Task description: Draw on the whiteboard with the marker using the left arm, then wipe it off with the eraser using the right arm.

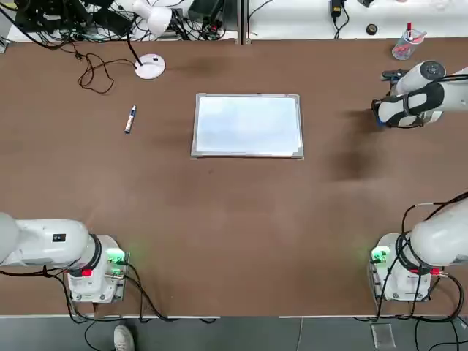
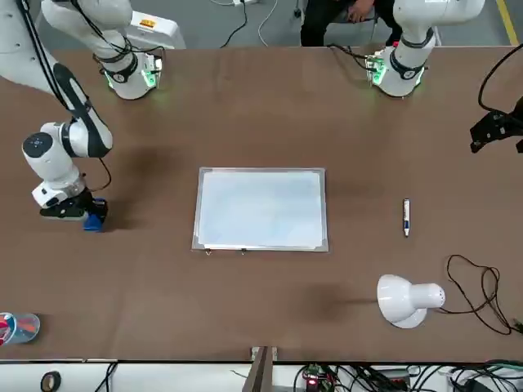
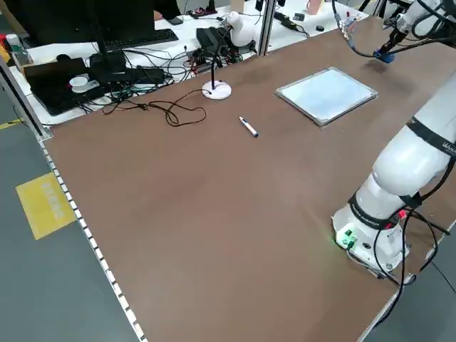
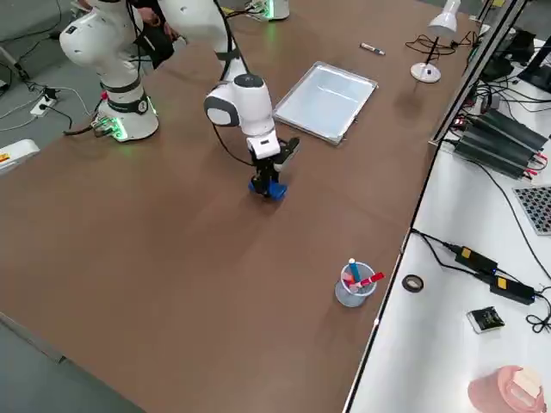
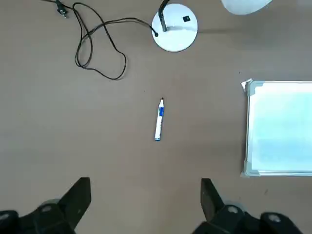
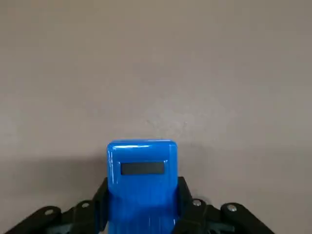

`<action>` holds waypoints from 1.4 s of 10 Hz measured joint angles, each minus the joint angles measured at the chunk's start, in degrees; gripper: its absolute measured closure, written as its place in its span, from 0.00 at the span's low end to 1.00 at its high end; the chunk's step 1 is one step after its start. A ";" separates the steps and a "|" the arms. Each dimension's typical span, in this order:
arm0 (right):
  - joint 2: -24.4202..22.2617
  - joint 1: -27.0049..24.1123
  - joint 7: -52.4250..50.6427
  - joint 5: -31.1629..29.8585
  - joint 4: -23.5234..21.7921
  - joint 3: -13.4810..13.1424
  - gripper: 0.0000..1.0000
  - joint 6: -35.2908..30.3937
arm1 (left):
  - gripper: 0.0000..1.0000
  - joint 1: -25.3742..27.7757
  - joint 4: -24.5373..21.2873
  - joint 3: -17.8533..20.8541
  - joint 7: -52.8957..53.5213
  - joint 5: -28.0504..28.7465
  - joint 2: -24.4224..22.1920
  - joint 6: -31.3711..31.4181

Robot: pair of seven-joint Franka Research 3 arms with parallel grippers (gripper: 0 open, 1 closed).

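Observation:
The whiteboard (image 1: 248, 126) lies flat at mid-table and shows no clear marks. To its left the marker (image 1: 130, 118) lies on the table, apart from both arms. In the left wrist view my left gripper (image 5: 145, 185) hangs open high above the marker (image 5: 158, 120), with nothing between its fingers. My right gripper (image 6: 141, 194) is shut on the blue eraser (image 6: 141, 168) right of the board, low at the table. The front view shows the eraser (image 2: 94, 220) under that gripper (image 2: 82, 214).
A white desk lamp (image 1: 150, 66) with a looped cable stands behind the marker. A clear cup (image 1: 404, 45) holding red items sits at the far right corner, with a tape roll (image 1: 371, 29) nearby. Both arm bases stand at the near edge.

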 joint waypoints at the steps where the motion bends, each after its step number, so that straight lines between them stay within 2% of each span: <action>1: 0.03 0.00 0.08 0.00 0.02 0.01 0.44 0.15 | 0.00 -0.01 0.00 0.00 0.00 0.00 0.00 0.00; 5: 0.26 0.00 0.81 0.01 0.02 0.08 0.44 1.12 | 0.00 -0.02 0.00 -0.01 0.00 0.00 0.00 -0.02; 8: 0.55 -0.01 1.05 0.01 0.02 0.10 0.25 1.78 | 0.00 -0.02 0.00 -0.01 0.00 0.00 0.00 -0.03; 14: 2.16 -0.01 1.94 0.02 0.02 0.17 0.21 4.50 | 0.00 -0.02 0.00 -0.01 0.00 0.00 0.00 -0.05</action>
